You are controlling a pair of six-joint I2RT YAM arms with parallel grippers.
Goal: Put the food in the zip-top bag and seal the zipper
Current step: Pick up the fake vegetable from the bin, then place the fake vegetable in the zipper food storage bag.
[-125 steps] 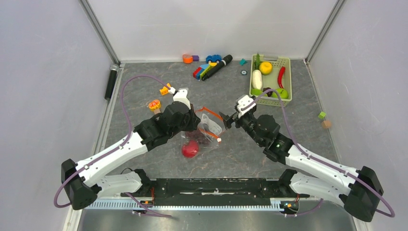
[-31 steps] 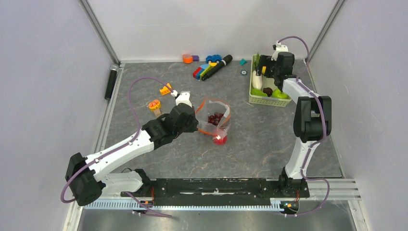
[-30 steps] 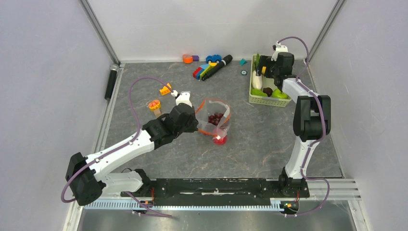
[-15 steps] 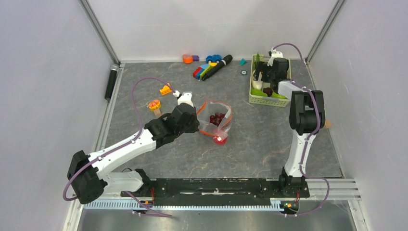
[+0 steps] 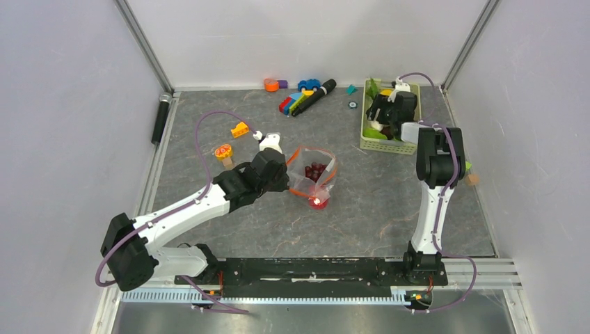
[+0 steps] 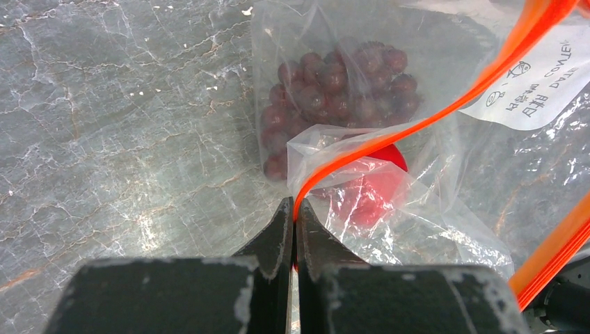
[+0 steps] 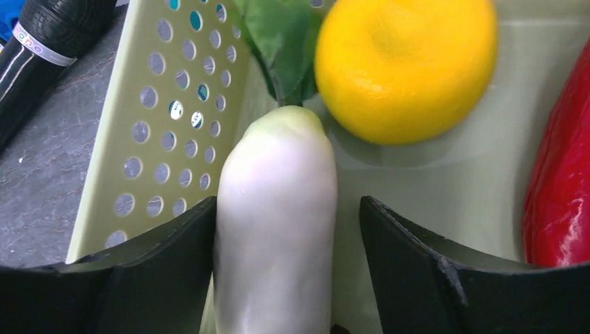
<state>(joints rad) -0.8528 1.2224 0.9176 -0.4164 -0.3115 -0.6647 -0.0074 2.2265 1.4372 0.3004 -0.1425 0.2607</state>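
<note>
The zip-top bag lies mid-table with its mouth open. The dark red grape bunch and the red apple are inside it. My left gripper is shut on the red-orange zipper strip at the bag's near mouth edge; it also shows in the top view. My right gripper is down in the pale green basket, open around the white radish. Its left finger touches the radish and its right finger stands apart. A yellow fruit and a red chili lie beside it.
The basket stands at the back right. Coloured toy blocks and a black toy microphone lie along the back. An orange-slice toy and a yellow block lie left of the bag. Small cubes sit at the right edge.
My right gripper has come down into the basket and now straddles the radish. My left gripper keeps hold of the zipper strip, shifted slightly right.
</note>
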